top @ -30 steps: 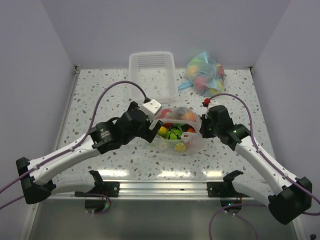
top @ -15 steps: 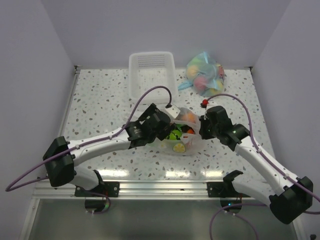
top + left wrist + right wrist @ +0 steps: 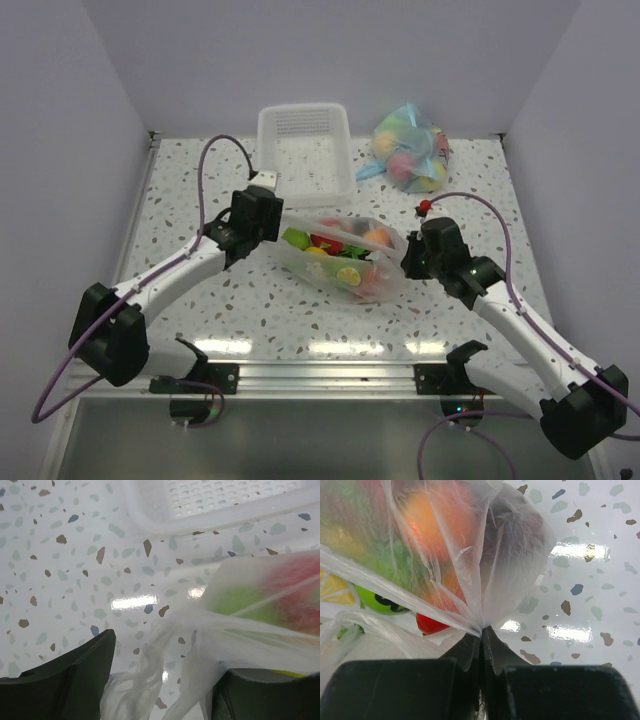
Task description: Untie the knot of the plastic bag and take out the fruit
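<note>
Overhead view of a speckled table (image 3: 180, 200). The plastic bag (image 3: 345, 265), clear and crinkled, lies at the centre of the frame, drawn out between my two arms. Its long axis runs from upper left to lower right. The mouth is already open along the top, between the two ends. The fruit (image 3: 335, 250) shows through the film as green, red and orange pieces and a yellow citrus slice, all inside the bag.

At the bag's lower right end, the right gripper (image 3: 481, 636) has its fingers pressed together on a pinch of the film. In its wrist view the plastic fans out from that pinch. At the upper left end, the left gripper (image 3: 165, 675) has its fingers spread. Loose, crumpled film from the edge of the open bag lies between them, not pinched.

I judge the step in hand to be drawing the bag's mouth open wider with the left gripper. To do it well I would close on one edge of the mouth only. Closing across both edges would likely shut it. The right pinch should anchor the bag while I pull along the long axis, toward the upper left.

A white basket (image 3: 305, 160) stands just beyond the bag at upper centre. A blue-tinted bag (image 3: 410, 148) sits in the upper right, well apart.
</note>
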Robot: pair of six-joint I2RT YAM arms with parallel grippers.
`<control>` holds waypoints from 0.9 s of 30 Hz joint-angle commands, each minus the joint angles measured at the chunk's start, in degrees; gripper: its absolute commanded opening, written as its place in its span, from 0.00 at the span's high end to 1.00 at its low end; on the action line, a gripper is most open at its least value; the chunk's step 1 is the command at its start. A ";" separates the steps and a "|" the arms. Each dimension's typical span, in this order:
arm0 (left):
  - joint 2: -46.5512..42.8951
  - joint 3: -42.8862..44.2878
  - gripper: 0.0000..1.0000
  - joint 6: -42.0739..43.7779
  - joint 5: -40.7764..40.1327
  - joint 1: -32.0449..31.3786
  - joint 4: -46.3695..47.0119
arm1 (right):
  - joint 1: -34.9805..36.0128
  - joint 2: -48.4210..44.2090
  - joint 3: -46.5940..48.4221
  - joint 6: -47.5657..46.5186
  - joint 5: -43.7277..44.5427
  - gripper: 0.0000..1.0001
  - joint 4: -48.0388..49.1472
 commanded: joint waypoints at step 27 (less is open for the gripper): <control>-20.48 6.06 0.25 -6.78 13.27 -15.56 -8.13 | -1.84 0.78 2.40 -4.92 -6.78 1.00 0.58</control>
